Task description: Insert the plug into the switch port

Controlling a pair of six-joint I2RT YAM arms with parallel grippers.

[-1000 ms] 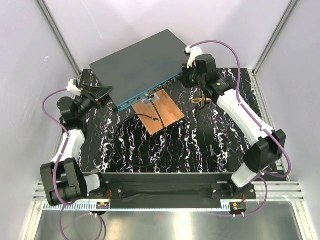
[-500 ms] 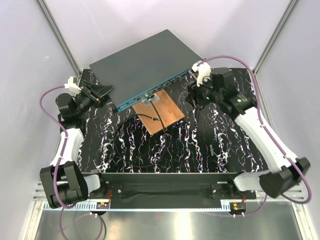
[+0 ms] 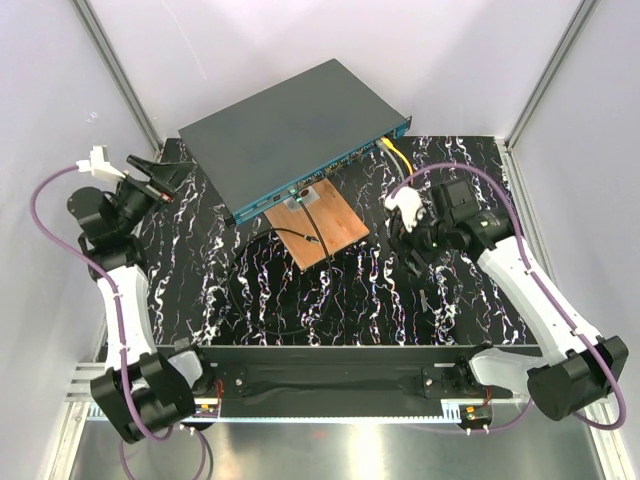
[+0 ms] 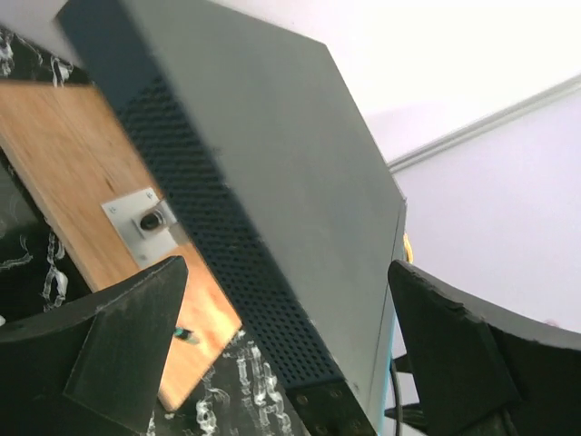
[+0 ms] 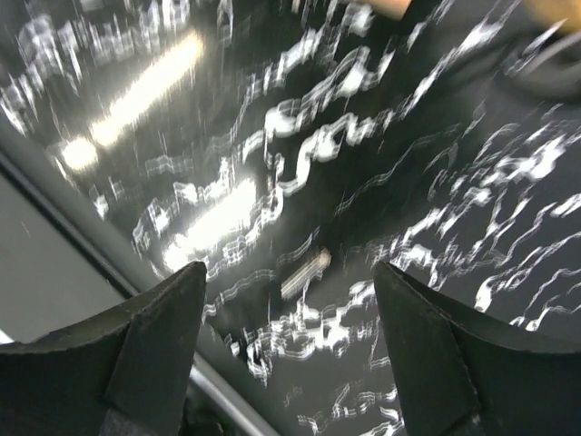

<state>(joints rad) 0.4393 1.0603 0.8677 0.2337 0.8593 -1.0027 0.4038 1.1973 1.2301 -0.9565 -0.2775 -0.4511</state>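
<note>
Lying skewed at twelve o'clock on the table [image 3: 400, 310], the switch [image 3: 290, 125] turns its teal front face [image 3: 330, 172] toward five o'clock. A yellow cable [image 3: 397, 152] leaves that face at its two o'clock end, so the plug looks seated, though that is only a judgement. Just beside the face at six o'clock lies a wooden board [image 3: 318, 225]. The right gripper [image 3: 418, 258] hangs over the table at four o'clock from the switch, jaws wide with nothing between them. The left gripper [image 3: 153, 175] stands at nine o'clock, equally wide and empty. What seems left is clearing away: each arm should back off on a line that avoids the yellow cable, so nothing tugs the plug loose. The plug itself and its port are too small to make out, its latch cannot be checked, and the right wrist view is smeared by blur
</note>
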